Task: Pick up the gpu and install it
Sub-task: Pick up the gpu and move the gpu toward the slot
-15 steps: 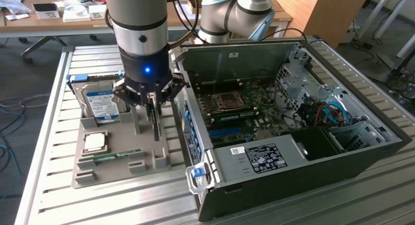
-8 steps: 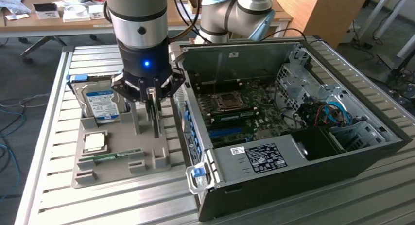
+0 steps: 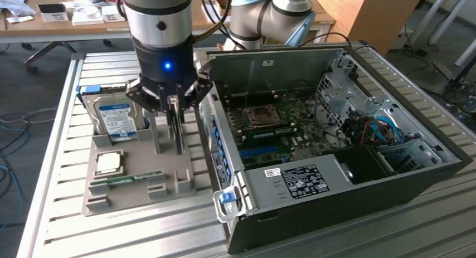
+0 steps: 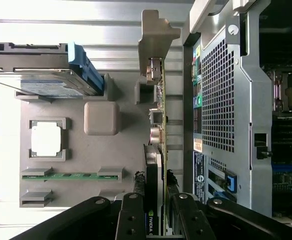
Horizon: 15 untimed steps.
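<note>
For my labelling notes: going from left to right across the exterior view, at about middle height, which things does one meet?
hard drive → gpu → CPU socket → blue cables

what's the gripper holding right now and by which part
The gripper is around the graphics card, at the end away from its metal bracket, while the card is held on edge above the gray tray.

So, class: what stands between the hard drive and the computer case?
The gpu, upright above the grey tray, gripper over it, in the exterior view.
</note>
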{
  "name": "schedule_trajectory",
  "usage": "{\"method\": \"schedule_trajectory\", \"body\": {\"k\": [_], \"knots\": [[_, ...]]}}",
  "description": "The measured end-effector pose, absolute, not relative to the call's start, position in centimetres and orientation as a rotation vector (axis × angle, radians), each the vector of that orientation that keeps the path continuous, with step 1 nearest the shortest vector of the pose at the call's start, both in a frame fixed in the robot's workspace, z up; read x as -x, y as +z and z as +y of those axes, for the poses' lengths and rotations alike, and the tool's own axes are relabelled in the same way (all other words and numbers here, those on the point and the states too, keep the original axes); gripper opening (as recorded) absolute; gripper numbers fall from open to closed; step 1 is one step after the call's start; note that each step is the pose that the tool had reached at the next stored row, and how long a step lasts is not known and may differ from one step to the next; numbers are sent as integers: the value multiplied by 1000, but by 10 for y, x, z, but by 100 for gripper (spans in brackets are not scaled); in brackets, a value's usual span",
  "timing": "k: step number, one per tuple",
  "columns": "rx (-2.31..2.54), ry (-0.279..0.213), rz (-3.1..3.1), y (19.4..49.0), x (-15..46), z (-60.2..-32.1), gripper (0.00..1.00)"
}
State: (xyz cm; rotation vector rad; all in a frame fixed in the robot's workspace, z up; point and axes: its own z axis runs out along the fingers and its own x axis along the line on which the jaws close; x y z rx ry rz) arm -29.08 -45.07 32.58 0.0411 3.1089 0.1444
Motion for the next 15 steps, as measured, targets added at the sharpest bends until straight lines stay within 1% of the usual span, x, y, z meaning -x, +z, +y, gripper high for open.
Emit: {"method": "schedule_trajectory", "body": {"k": [15], "knots": [[-41, 144, 3109, 346, 291, -451, 27]]}}
